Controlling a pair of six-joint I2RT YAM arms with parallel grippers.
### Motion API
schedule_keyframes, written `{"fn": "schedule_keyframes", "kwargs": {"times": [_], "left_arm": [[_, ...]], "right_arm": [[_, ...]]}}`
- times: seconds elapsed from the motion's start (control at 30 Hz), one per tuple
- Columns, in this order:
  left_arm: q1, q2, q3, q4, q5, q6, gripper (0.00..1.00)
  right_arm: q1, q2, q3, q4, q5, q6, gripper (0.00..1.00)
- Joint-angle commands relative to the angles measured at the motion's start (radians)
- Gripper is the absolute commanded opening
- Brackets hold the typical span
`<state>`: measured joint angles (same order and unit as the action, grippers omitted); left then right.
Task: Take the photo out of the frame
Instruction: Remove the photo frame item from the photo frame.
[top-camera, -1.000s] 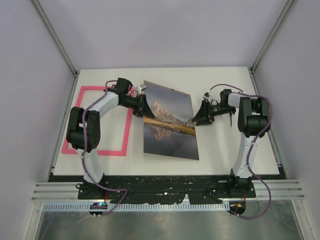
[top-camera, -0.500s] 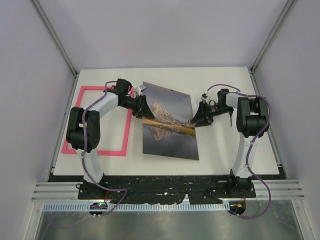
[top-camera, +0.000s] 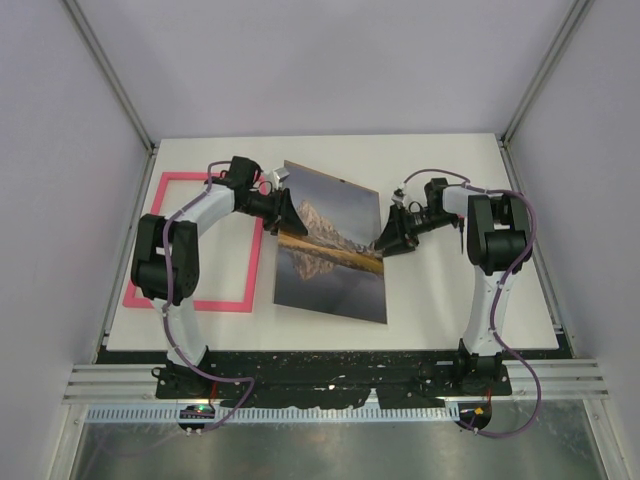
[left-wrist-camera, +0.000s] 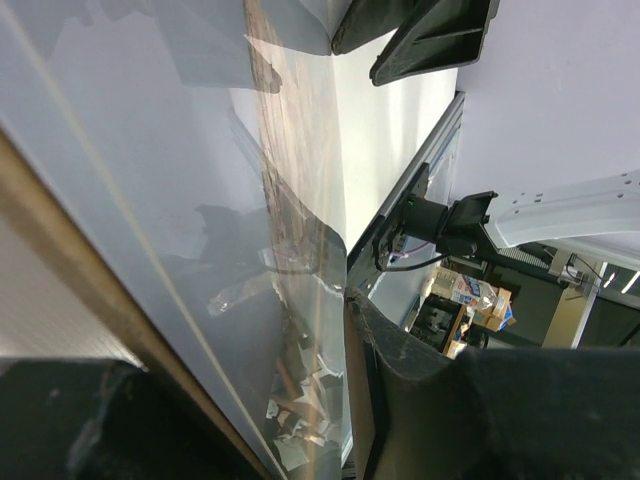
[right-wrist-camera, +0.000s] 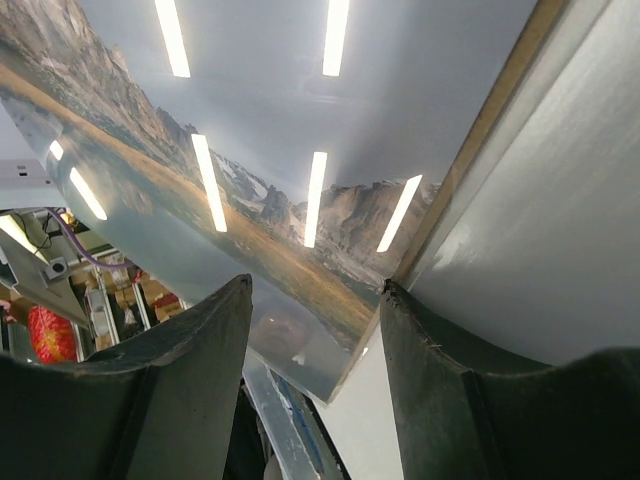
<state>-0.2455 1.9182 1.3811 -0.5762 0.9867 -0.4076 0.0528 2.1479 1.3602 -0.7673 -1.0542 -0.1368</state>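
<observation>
Photo (top-camera: 330, 250): mountain print with a lake reflection and a golden-brown band across the middle. It is located at the middle of the bench (top-camera: 440, 310), turned askew to the bench edges and apparently tilted, with its lower edge toward the near edge. A thin brown edge is seen along its side in both wrist views.

Frame (top-camera: 185, 177): a bright-pink rectangle laid flat near the left edge of the bench. It is empty, with white bench surface seen inside it. It lies just beside the photo, and its right rim is partly covered by the left arm.

Left gripper (top-camera: 285, 212): placed at the far left edge of the photo. In its wrist view the photo's edge is seen passing between the two dark fingers (left-wrist-camera: 450, 400). Whether the print is pinched or only straddled cannot be told.

Right gripper (top-camera: 388, 238): placed at the right edge of the photo, about midway along it. Its fingers (right-wrist-camera: 190, 380) are seen spread apart, with the photo's edge visible in the gap between them. No clamping is shown.
</observation>
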Motion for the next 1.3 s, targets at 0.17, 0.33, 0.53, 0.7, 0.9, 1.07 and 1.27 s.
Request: {"fn": "schedule_keyframes", "kwargs": {"times": [0.17, 0.33, 0.53, 0.7, 0.9, 1.07, 1.27], "left_arm": [[-0.006, -0.065, 0.002, 0.022, 0.018, 0.012, 0.31], [-0.006, -0.077, 0.021, 0.003, 0.009, 0.015, 0.2], [-0.006, -0.088, 0.111, -0.076, 0.001, 0.038, 0.24], [-0.003, -0.104, 0.141, -0.096, -0.002, 0.036, 0.24], [-0.005, -0.128, 0.138, -0.08, -0.003, 0.016, 0.23], [-0.008, -0.14, 0.116, -0.056, -0.006, 0.003, 0.24], [-0.021, -0.128, 0.092, -0.034, -0.006, 0.0, 0.34]], "right_arm": [[0.015, -0.026, 0.034, -0.003, -0.043, -0.029, 0.59], [0.013, -0.017, 0.046, -0.006, -0.044, -0.021, 0.59], [0.013, -0.013, 0.06, -0.012, -0.02, -0.024, 0.59], [-0.024, -0.095, 0.066, 0.006, 0.06, -0.015, 0.59], [-0.065, -0.129, 0.008, 0.095, 0.18, 0.043, 0.59], [-0.053, -0.057, 0.004, 0.092, 0.189, 0.065, 0.59], [0.031, -0.002, 0.016, 0.074, 0.155, 0.059, 0.59]]}}
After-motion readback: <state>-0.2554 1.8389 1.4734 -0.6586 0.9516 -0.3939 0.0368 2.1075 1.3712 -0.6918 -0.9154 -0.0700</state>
